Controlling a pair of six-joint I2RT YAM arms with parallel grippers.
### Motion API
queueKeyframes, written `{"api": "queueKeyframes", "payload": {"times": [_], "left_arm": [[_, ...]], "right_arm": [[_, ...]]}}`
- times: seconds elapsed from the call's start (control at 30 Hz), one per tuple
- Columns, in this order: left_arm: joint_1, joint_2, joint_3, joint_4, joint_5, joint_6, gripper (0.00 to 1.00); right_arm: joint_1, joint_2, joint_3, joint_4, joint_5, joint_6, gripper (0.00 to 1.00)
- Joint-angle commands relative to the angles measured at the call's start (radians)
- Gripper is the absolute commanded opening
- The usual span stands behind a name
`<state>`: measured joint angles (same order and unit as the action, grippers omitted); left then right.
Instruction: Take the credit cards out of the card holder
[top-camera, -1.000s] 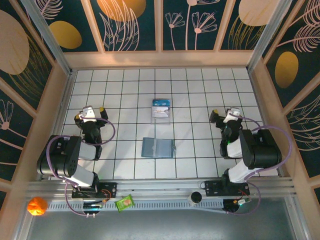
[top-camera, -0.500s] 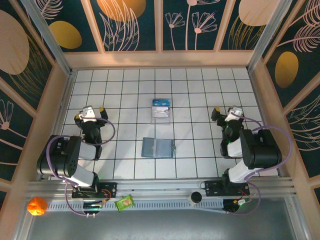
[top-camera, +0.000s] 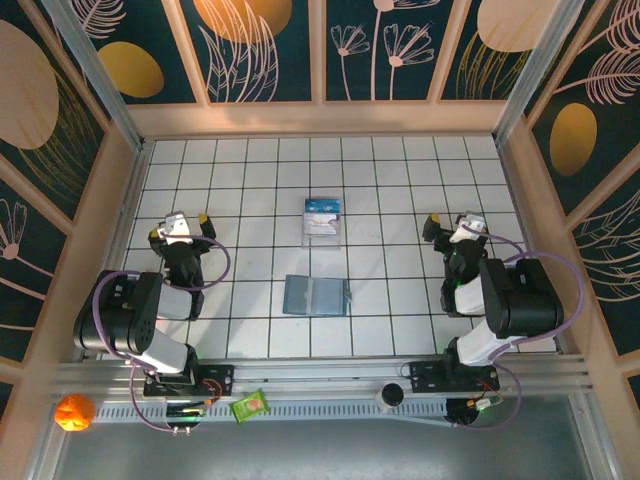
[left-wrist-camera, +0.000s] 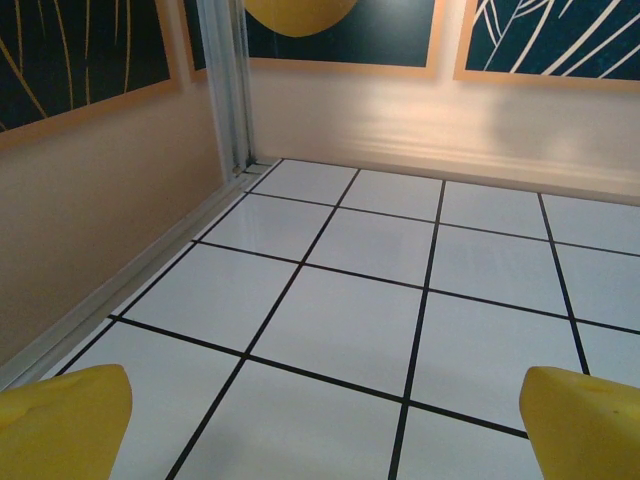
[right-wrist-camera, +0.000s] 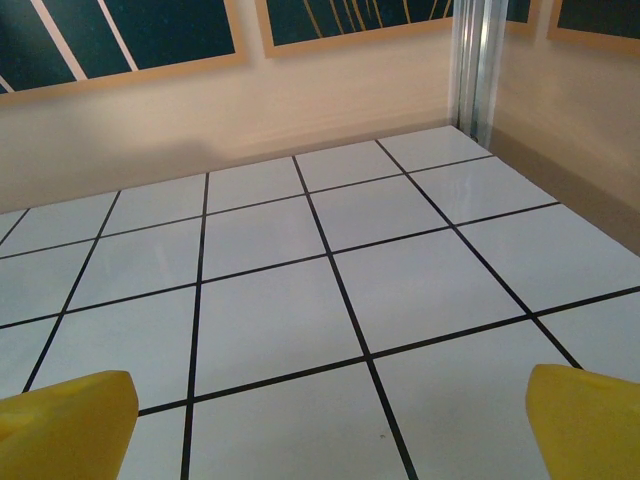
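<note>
The card holder (top-camera: 316, 296) lies open and flat on the white tiled floor, near the middle and a little toward the arms, a teal blue-grey two-panel wallet. The credit cards cannot be made out in it from this height. My left gripper (top-camera: 179, 226) stands open far to its left, with nothing between its yellow fingertips (left-wrist-camera: 62, 420). My right gripper (top-camera: 457, 223) stands open far to its right, also empty, its yellow fingertips (right-wrist-camera: 584, 420) wide apart. Bare tiles lie under the left gripper (left-wrist-camera: 325, 430) and the right gripper (right-wrist-camera: 325, 425).
A clear plastic case (top-camera: 322, 220) with a blue-and-white insert lies beyond the holder. Peach walls (top-camera: 320, 118) enclose the floor on three sides. An orange ball (top-camera: 74, 411) and a green packet (top-camera: 250, 405) sit on the rail by the arm bases.
The right gripper has barely moved. The left arm, the card holder and the clear case have not moved.
</note>
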<state>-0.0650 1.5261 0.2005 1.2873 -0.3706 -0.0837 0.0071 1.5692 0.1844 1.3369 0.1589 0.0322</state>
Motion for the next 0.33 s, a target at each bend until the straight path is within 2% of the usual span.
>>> {"api": "queueKeyframes", "payload": {"times": [0.0,0.3], "left_arm": [[0.007,-0.003,0.016,0.035,0.003,-0.018,0.99],[0.007,-0.003,0.013,0.037,0.002,-0.018,0.99]], "right_arm": [[-0.004,0.000,0.009,0.048,0.023,0.006,0.99],[-0.005,-0.001,0.009,0.048,0.023,0.006,0.99]]}}
